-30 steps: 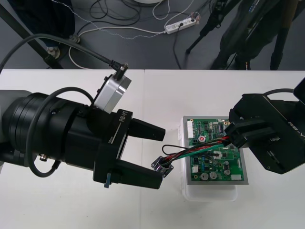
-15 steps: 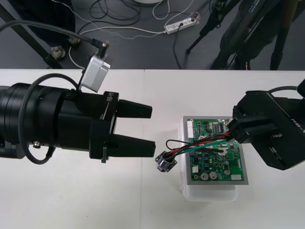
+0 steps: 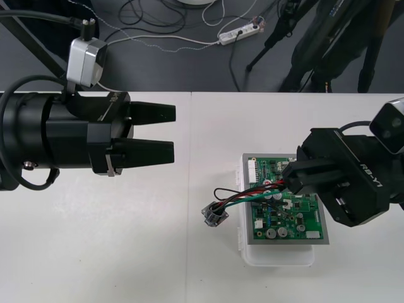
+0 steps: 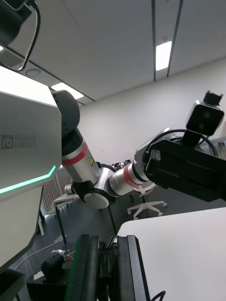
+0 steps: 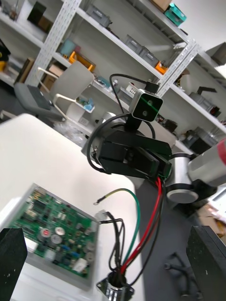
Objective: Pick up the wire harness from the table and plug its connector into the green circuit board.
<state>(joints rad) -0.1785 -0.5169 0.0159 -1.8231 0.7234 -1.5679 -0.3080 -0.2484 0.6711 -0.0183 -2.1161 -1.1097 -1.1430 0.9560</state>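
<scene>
The green circuit board [image 3: 285, 211] sits on its white base [image 3: 278, 255] at the table's right. My right gripper [image 3: 292, 178] hovers over the board's upper part, shut on the harness wires [image 3: 255, 194]. The red, green and black wires run left from it to the round metal socket [image 3: 214, 216], which hangs past the board's left edge. The plug is hidden in the right gripper. My left gripper [image 3: 172, 132] stands open left of the board, apart from the socket. In the left wrist view the wires [image 5: 141, 225] drop from the right gripper [image 5: 129, 157] to the socket [image 5: 115, 289], with the board [image 5: 52, 235] beside.
The pale table [image 3: 95, 252] spreads bare to the left and front of the board. Cables and a power strip [image 3: 238, 31] lie on the dark floor beyond the far edge. In the right wrist view the left gripper [image 4: 188, 167] faces my right fingers [image 4: 89, 268].
My left gripper has drawn back to the left and away from the socket, staying open. The right gripper has shifted slightly left over the board, with the harness in it.
</scene>
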